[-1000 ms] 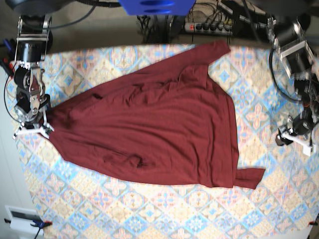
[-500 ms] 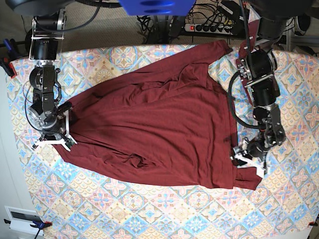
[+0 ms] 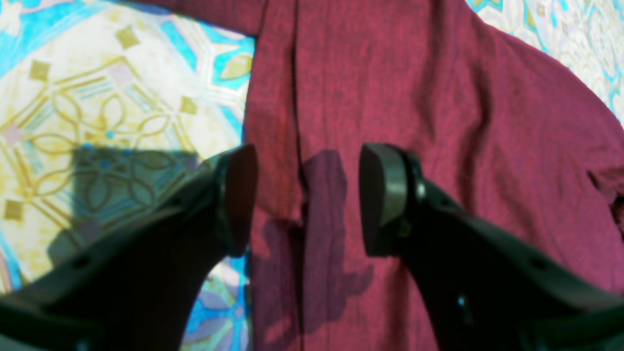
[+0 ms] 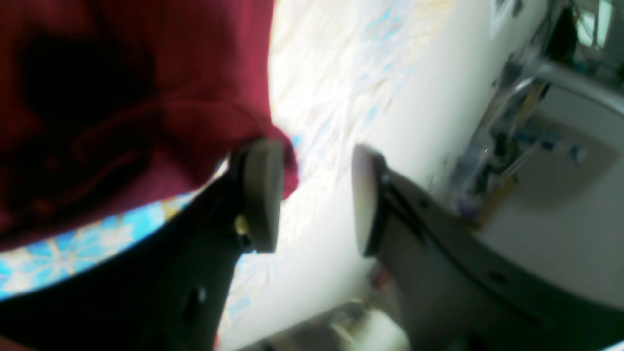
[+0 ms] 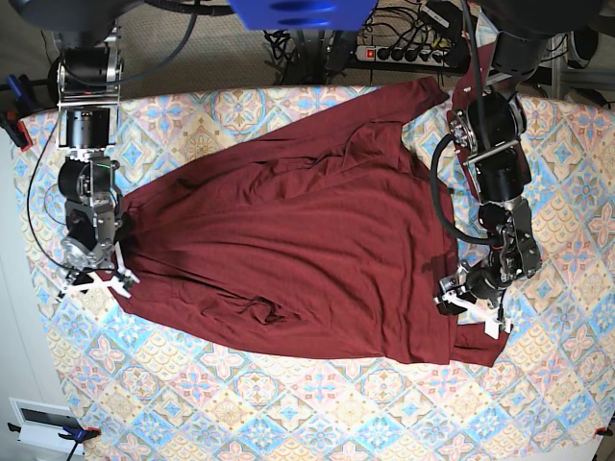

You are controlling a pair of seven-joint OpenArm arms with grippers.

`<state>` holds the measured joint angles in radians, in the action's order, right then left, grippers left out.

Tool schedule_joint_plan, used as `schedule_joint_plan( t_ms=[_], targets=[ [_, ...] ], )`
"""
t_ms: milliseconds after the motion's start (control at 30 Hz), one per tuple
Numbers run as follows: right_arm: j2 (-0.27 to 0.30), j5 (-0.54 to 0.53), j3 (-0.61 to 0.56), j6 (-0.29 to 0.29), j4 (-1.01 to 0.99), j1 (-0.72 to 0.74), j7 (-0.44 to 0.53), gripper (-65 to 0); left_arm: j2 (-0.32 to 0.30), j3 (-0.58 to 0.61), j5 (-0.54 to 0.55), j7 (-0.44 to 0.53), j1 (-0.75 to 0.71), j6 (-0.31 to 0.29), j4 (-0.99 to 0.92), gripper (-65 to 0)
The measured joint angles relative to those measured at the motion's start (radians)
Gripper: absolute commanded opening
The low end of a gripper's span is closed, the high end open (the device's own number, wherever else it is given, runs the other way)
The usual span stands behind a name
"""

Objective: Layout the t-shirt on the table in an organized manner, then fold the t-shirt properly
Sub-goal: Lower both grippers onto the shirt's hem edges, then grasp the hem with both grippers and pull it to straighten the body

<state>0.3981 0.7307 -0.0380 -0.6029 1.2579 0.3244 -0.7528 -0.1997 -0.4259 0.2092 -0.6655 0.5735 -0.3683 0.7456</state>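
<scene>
A: Where's the t-shirt [image 5: 298, 240]?

B: Spread, still rumpled, mid-tabletop [image 5: 288, 403]. My right end effector [image 4: 312, 195] has just let its corner go, jaws parted.

A: The left end effector [image 3: 307, 195]?

B: Spread over the opposite hem, pinching nothing. I'd say flattening continues.

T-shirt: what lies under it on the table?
Around the t-shirt, the table shows its diamond-patterned cloth, which presumably continues beneath. What else, if anything, lies under the fabric is covered. The left hand hovers open over the shirt's edge.
</scene>
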Motion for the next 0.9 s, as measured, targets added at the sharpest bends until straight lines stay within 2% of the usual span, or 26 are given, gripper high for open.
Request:
schedule_joint_plan(
  t_ms=[67,167,267,433,533,600,733,900],
  targets=[
    [-0.005,0.031,0.008,0.001,-0.017,0.004,0.048,-46.7,0.0,0.0,0.002,0.0,-0.002,0.0,0.0,-32.2],
    [-0.003,0.011,0.061,0.005,-0.01,0.025,0.132,-47.6,-0.003,0.0,0.002,0.0,-0.011,-0.001,0.0,-32.2],
    [0.006,-0.023,0.087,0.013,-0.008,0.026,0.143,-47.5,-0.003,0.0,0.0,0.0,-0.014,0.001,0.0,-32.2],
    [0.0,-0.204,0.081,0.003,-0.028,0.022,0.205,-47.5,-0.002,0.0,0.006,0.01,-0.029,-0.004,0.002,-32.2],
    [-0.001,-0.329,0.078,-0.003,-0.08,0.102,0.227,-47.5,-0.005,0.0,0.017,0.006,-0.033,-0.005,0.003,-32.2],
    [0.004,-0.397,0.078,0.006,-0.144,0.173,0.278,-47.5,-0.005,0.0,0.019,0.0,-0.037,-0.004,0.006,-32.2],
    [0.008,-0.459,0.081,0.009,-0.302,0.258,0.332,-47.5,-0.009,0.0,0.031,-0.005,-0.043,-0.008,0.008,-32.2],
    [0.006,-0.476,0.08,-0.063,-0.489,0.323,0.375,-47.1,-0.01,0.0,0.032,0.001,-0.053,-0.011,0.012,-32.2]
  ],
)
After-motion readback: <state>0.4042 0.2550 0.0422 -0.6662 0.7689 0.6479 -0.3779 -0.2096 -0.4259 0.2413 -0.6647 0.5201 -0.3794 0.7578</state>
